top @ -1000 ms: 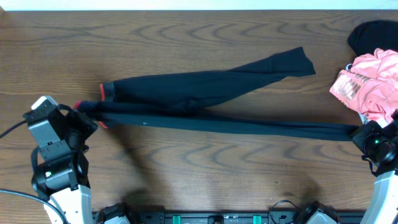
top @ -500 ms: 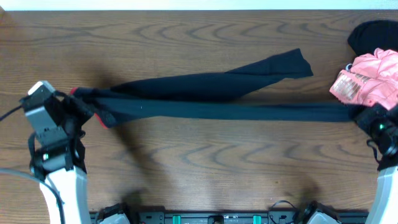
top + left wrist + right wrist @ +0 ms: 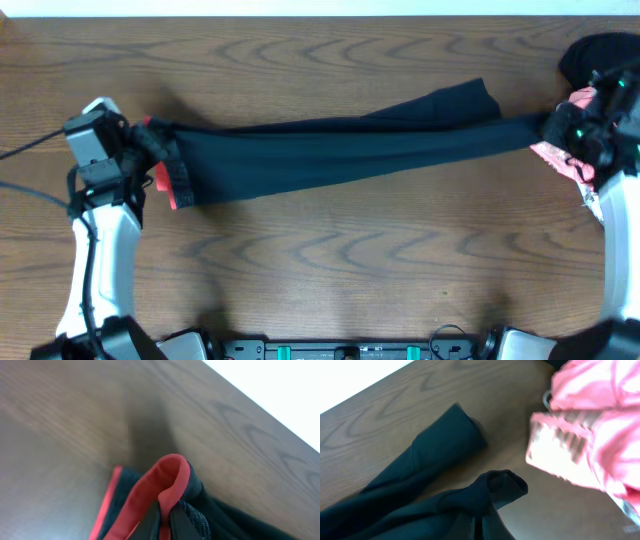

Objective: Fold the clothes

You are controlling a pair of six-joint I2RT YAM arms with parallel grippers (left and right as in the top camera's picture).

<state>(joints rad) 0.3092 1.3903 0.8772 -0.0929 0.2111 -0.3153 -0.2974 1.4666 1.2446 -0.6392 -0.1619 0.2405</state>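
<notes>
Left end effector (image 3: pixel 148 132) on leggings (image 3: pixel 330 150) waistband edge

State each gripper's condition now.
Left gripper: shut on the coral-edged waistband of the long black stretchy leggings.
Right gripper: shut on a leg cuff.

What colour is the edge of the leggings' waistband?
Coral-red, on the black leggings; the waistband edge is clearest in the left wrist view.

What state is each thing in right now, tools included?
leggings: pulled out long between both tools, legs largely overlapping.
left tool: shut on the leggings' coral-edged waistband.
right tool: shut on one leg end of the leggings.
pink garment: crumpled and loose, beside the right tool.
black cloth: bunched up, at the far right of the overhead view.
</notes>
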